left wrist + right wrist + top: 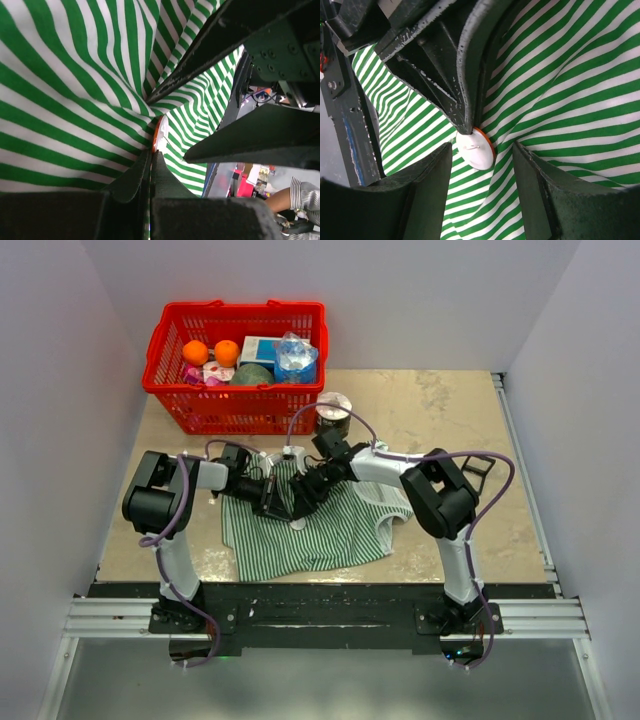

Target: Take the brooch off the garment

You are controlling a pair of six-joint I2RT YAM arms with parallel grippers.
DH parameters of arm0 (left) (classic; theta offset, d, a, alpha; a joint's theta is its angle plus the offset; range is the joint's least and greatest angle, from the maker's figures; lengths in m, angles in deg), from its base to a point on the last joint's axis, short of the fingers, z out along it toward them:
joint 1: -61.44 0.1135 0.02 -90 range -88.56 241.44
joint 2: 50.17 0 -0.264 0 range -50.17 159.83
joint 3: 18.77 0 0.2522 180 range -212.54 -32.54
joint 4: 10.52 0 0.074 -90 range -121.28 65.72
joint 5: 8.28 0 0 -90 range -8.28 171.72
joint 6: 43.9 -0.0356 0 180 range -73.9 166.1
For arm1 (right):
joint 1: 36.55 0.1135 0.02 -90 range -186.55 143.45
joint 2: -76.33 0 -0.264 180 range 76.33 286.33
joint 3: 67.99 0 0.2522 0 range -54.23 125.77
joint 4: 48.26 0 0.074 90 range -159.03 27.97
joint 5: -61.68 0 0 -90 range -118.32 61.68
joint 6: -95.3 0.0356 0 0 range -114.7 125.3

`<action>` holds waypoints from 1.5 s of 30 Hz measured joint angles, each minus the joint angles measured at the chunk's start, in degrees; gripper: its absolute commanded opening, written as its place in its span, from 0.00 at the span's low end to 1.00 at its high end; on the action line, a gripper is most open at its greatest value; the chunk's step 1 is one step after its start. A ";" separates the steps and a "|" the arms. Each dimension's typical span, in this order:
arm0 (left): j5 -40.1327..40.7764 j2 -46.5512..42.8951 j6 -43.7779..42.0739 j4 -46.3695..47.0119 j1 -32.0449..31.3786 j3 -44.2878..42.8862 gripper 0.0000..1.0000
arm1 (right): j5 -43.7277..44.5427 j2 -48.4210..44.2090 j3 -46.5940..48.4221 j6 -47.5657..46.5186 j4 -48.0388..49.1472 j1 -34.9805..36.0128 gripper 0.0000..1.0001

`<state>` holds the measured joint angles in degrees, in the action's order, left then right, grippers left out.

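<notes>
1. Top view: two arms reach inward over one table (450, 420). The left gripper (278, 502) and right gripper (305, 496) meet tip to tip above the middle of one garment (330, 540), which lies spread on the table.
2. Top view, containers: one red basket (165, 340) stands at the far left. It holds two oranges (195, 352) (227, 352), one blue-and-white box (262, 347), one crinkled clear bag (296, 358), one green round thing (253, 375) and one pink packet (210, 372).
3. Top view, loose things: one roll (333, 412) stands just right of the basket. One black frame (478, 475) lies near the right edge.
4. Left wrist view: the left jaws are pressed together, with striped cloth bunched around the tips. One brooch (159, 134) shows edge-on just past those tips, orange rim and white face. I cannot tell whether the tips nip its rim or only the cloth.
5. Left wrist view: two dark fingers (250, 137) of the right gripper cross the upper right.
6. Right wrist view: the brooch sits white face up on the garment, with the left fingertips touching its upper edge. The right jaws stand apart, one finger on each side of the brooch, and neither presses on it.
</notes>
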<state>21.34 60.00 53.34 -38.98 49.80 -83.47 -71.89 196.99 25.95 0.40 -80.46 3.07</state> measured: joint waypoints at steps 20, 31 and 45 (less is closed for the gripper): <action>-0.09 0.00 0.70 1.20 0.90 1.03 0.00 | 4.20 0.02 1.25 -2.99 -2.01 1.77 0.45; -0.50 0.39 0.70 1.33 1.11 1.03 0.00 | 3.85 0.02 1.27 -6.10 -3.02 2.40 0.45; -0.81 0.59 0.68 1.31 1.29 1.03 0.00 | 4.68 0.87 2.86 -6.75 -4.98 2.86 0.41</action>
<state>20.53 60.59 54.02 -37.67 51.09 -82.45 -67.21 197.86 28.81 -6.36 -85.45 5.93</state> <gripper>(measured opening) 0.019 0.417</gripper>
